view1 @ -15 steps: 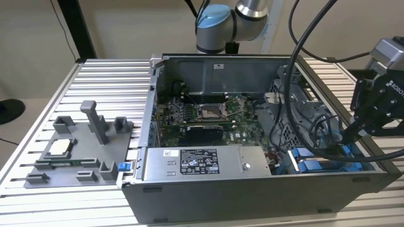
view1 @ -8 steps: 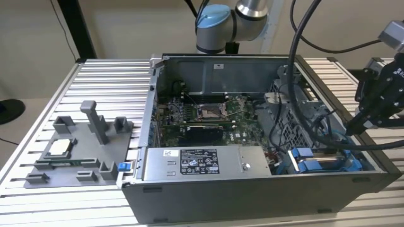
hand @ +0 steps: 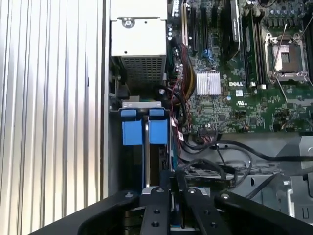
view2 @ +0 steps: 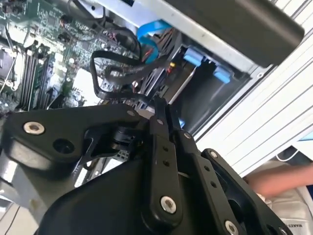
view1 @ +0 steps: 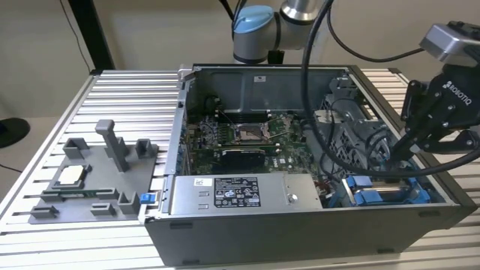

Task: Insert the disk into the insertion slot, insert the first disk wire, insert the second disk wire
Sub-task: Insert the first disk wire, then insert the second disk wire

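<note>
Blue-framed and silver, the disk (view1: 392, 189) is being shown seated in the slot (hand: 159, 129), at the corner of the open case (view1: 300, 236) on the exterior view's right. The claw (hand: 171, 176) is being held just above the slot, among black cables. Its fingers (view2: 159, 122) are being pressed together, apparently on the end of a black wire (view2: 122, 72). The case is being carried by a ribbed metal desk (view1: 127, 84).
</note>
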`<act>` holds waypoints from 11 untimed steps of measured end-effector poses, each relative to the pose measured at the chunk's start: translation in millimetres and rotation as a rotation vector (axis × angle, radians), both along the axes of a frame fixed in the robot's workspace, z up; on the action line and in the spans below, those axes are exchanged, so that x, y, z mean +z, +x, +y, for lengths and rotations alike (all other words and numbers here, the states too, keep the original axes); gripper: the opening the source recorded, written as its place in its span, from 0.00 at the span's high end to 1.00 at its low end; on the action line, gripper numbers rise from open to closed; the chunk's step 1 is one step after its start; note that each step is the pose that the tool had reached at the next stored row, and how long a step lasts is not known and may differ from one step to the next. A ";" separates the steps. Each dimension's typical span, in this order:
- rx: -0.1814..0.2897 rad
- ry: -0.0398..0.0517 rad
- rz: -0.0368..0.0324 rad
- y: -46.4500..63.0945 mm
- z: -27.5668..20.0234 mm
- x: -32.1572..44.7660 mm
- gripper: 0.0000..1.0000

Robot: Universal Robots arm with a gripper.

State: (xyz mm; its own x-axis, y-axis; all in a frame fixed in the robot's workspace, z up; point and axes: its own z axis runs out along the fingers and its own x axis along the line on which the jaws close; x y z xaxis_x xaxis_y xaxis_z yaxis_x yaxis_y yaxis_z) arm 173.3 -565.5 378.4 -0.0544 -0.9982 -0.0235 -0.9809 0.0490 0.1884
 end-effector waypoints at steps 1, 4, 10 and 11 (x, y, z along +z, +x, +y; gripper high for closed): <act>0.000 0.0000 -0.0023 -4.7 -0.1 0.0 1.00; 0.001 0.0000 -0.0260 -12.6 -0.6 0.0 1.00; 0.002 0.0001 -0.1213 -19.6 -1.6 0.0 1.00; 0.002 -0.0001 -0.1286 -22.8 -2.2 0.0 1.00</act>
State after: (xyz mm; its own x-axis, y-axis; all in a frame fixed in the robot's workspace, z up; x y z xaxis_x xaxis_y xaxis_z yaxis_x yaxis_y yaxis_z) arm 150.5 -567.7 378.4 -0.0487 -0.9984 -0.0300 -0.9970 0.0468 0.0611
